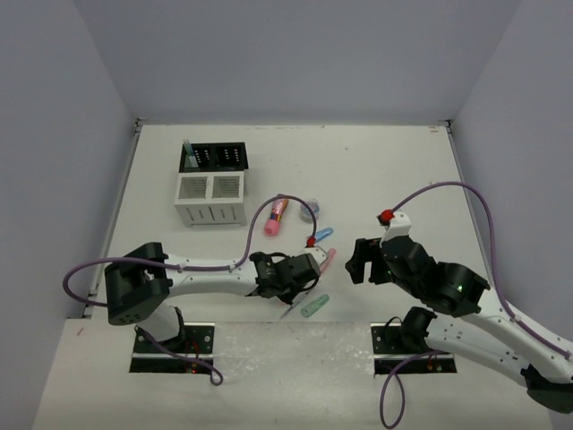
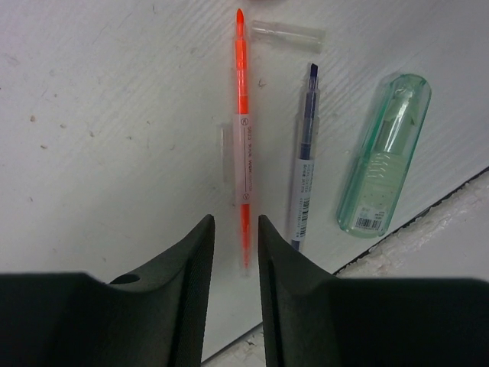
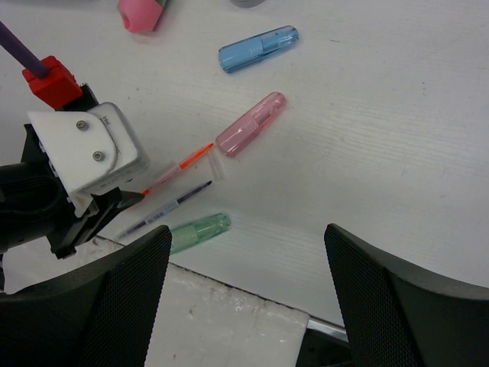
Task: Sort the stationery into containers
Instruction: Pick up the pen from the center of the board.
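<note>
An orange pen (image 2: pixel 243 115) lies flat on the white table, its near end between the fingers of my left gripper (image 2: pixel 235 222). The jaws stand narrowed, with a gap showing on both sides of the pen. Beside it lie a dark blue pen (image 2: pixel 304 164) and a green capsule (image 2: pixel 384 153). A pink capsule (image 3: pixel 250 124) and a blue capsule (image 3: pixel 257 48) lie farther out. My right gripper (image 3: pixel 246 229) hangs wide open above the table with nothing in it. The black rack (image 1: pixel 215 157) and the white box (image 1: pixel 211 199) stand at the far left.
A pink patterned tube (image 1: pixel 276 215) and a small roll (image 1: pixel 310 210) lie right of the white box. A clear cap (image 2: pixel 286 32) rests by the orange pen's tip. A light blue item (image 1: pixel 189 150) stands in the rack. The table's front edge (image 2: pixel 451 206) runs just beside the green capsule.
</note>
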